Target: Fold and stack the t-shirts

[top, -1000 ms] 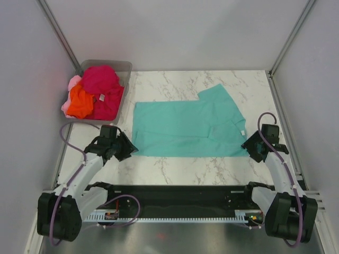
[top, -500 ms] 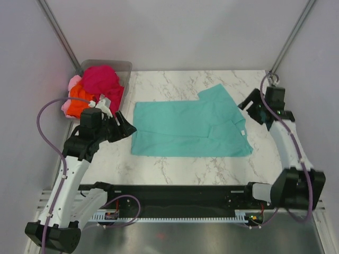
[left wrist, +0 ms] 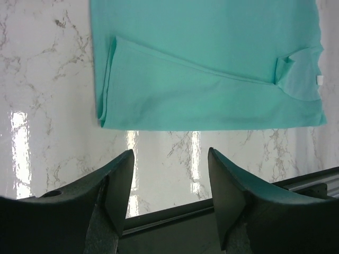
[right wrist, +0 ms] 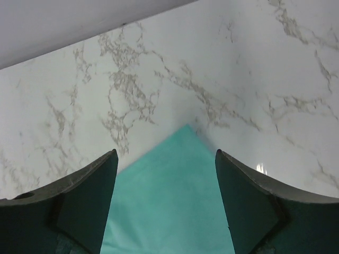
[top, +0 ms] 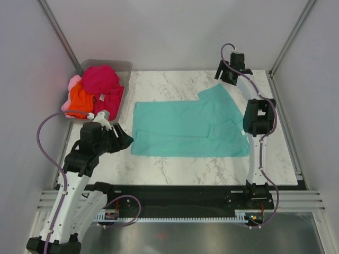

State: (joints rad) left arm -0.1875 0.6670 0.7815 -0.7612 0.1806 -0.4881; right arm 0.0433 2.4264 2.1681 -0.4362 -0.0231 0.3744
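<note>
Left gripper (top: 123, 139): jaws spread wide, nothing between them. It hangs above the marble table (top: 175, 165) just off the left edge of the teal t-shirt (top: 185, 129), clear of the cloth.
Right gripper (top: 222, 73): jaws wide apart, empty. It is raised over the far side of the table; in the wrist view the shirt's pointed far corner lies between the fingers.
Teal t-shirt: flat mid-table, partly folded, with a doubled layer along the near half.
Other t-shirts: magenta-red t-shirt (top: 100, 79), orange t-shirt (top: 79, 101) and light pink t-shirt (top: 72, 83) heaped in the clear bin (top: 125, 65), far left.
</note>
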